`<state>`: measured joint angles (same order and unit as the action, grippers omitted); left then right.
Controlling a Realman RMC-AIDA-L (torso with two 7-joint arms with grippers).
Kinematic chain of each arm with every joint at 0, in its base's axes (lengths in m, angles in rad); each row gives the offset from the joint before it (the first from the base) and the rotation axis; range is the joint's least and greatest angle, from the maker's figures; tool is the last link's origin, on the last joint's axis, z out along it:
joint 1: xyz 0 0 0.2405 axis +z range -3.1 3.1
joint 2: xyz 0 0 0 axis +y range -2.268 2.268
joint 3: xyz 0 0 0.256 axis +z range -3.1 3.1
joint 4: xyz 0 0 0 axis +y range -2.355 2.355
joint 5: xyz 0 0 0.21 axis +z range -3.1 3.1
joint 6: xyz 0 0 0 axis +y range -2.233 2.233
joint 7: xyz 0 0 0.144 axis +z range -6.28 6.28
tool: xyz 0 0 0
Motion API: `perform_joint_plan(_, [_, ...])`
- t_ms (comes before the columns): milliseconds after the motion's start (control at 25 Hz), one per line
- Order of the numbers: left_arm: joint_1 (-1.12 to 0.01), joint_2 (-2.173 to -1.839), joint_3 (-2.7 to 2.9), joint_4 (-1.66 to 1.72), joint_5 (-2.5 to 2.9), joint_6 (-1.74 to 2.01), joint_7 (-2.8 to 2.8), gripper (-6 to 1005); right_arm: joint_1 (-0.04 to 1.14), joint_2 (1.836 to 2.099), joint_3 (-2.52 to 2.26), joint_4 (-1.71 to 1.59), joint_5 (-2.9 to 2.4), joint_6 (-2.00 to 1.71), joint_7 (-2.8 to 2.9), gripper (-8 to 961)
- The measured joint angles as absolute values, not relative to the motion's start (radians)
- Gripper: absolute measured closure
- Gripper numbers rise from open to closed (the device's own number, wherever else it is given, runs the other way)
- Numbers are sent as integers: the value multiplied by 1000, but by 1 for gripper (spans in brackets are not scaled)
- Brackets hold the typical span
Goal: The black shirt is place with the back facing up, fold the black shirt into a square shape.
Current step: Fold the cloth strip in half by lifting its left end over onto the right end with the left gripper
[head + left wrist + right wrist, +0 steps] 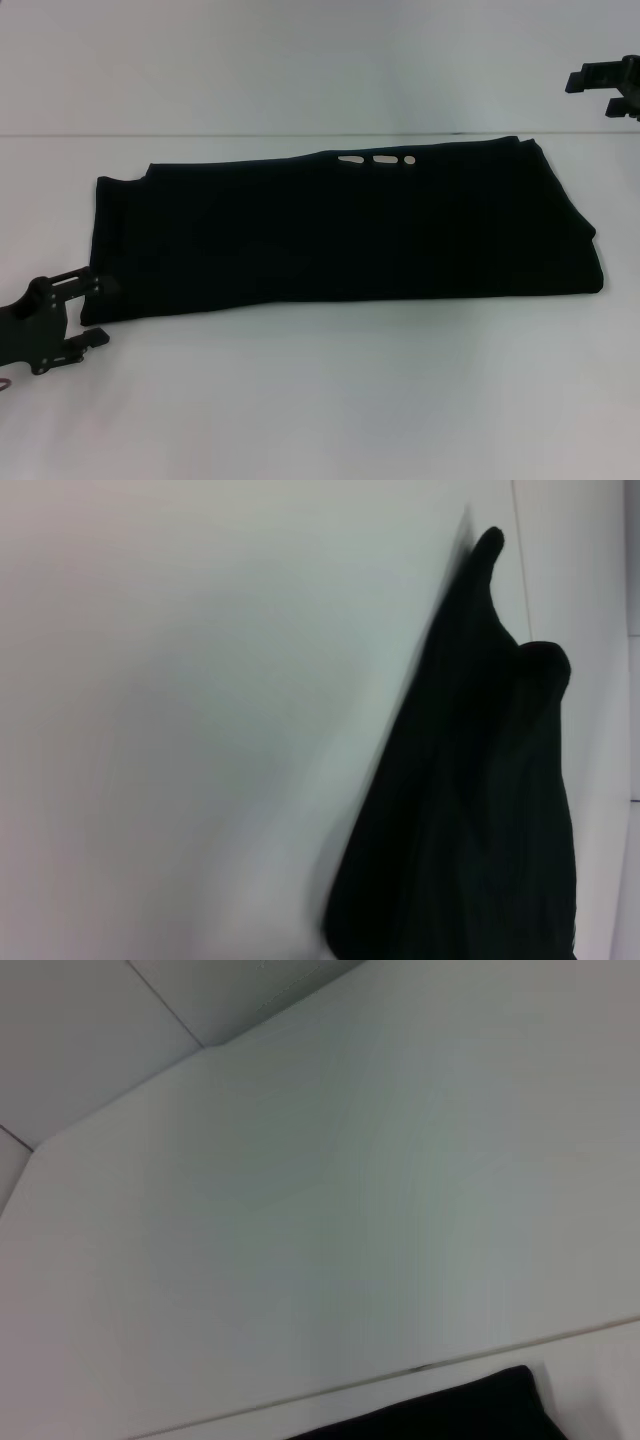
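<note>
From the head camera I see the black shirt (340, 235) lying on the white table (320, 400) as a long folded band. Its long axis runs from nine o'clock to three o'clock across the middle of the view, and a few white marks of lettering peek out at its far edge toward twelve o'clock. It reads to me as already folded lengthwise, so what is left, in my judgement, is to bring one short end over the other to get a square.

My left gripper (78, 312) sits at about eight o'clock, right at the shirt's left near corner. Its fingers look spread apart and hold nothing that I can make out, though I cannot say whether a tip touches the cloth. The left wrist camera shows the shirt's rumpled end (480, 800) close by on the bare table.

My right gripper (608, 85) is up at two o'clock, well apart from the shirt's right end and off the cloth; its fingers stand open. Its wrist camera catches only a dark corner of the shirt (450, 1415).

So the left arm is the nearer one, and the cloth lies toward three o'clock from its fingers, along the band's length.
</note>
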<state>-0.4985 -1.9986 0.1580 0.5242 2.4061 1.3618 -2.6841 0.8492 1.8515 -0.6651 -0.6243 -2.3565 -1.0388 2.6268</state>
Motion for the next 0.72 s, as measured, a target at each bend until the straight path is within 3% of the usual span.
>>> perform_joint_plan(720, [-549,-2003,161,449,2407,1282,-2677,219,856,1853,-666,-627,-2356,-1033,2626,154])
